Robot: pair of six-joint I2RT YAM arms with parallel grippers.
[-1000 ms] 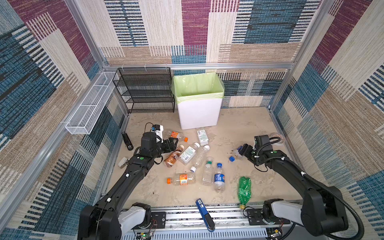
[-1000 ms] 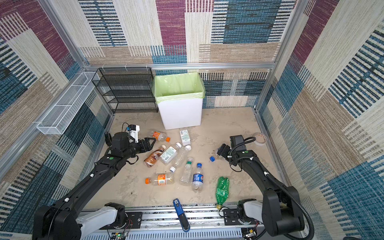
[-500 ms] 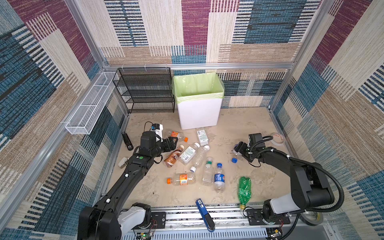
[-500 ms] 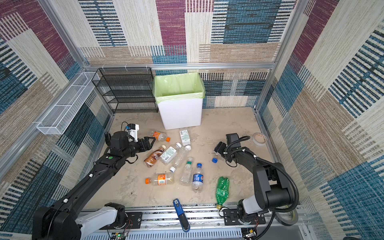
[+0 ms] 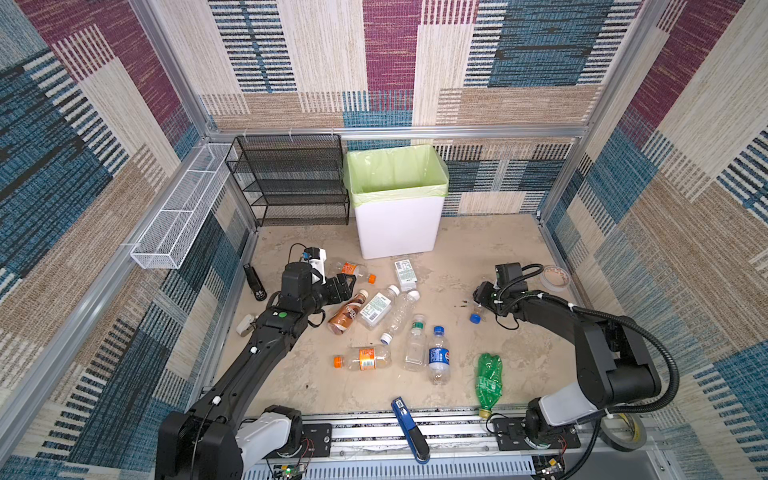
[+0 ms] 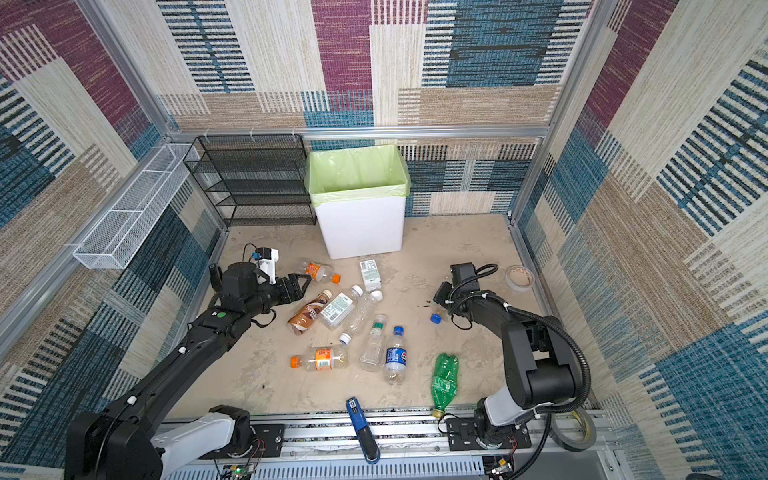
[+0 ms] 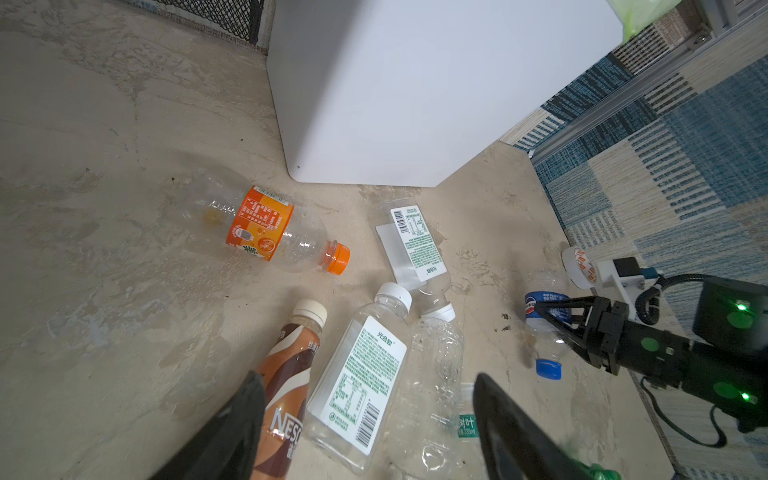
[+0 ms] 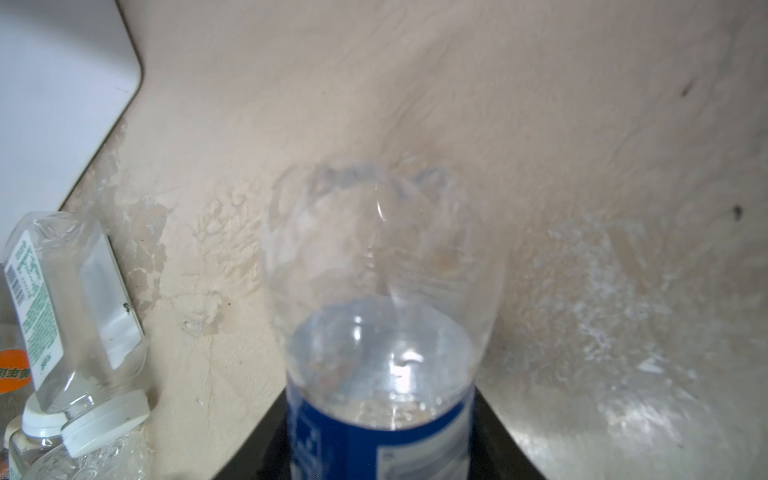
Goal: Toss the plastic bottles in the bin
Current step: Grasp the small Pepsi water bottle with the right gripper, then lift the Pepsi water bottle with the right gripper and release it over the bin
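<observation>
Over on the left, my left gripper (image 5: pixel 347 286) hangs with fingers spread above a brown coffee bottle (image 5: pixel 347 312) among clear plastic bottles (image 5: pixel 376 307) lying on the floor. Behind stands the tall white green-lined bin (image 5: pixel 399 226). Rightward, my right gripper (image 5: pixel 481 302) clamps a clear blue-labelled, blue-capped bottle (image 8: pixel 382 332), well apart from the bin.

A: How many plastic drink bottles (image 5: pixel 438 357)?
B: Ten: eight clear bottles (image 5: pixel 376 307), one crushed green bottle (image 5: pixel 488 380), one brown bottle (image 5: pixel 347 311).
A: What else?
B: One tall white bin with a green liner (image 5: pixel 399 232), one black mesh rack (image 5: pixel 291 178), one long white wire basket (image 5: pixel 178 220), one blue-and-black stapler (image 5: pixel 409 426), one small black cylinder (image 5: pixel 254 282) by the left wall, and two tape rolls: pale far right (image 5: pixel 544 276), dark near right (image 5: pixel 609 440).
</observation>
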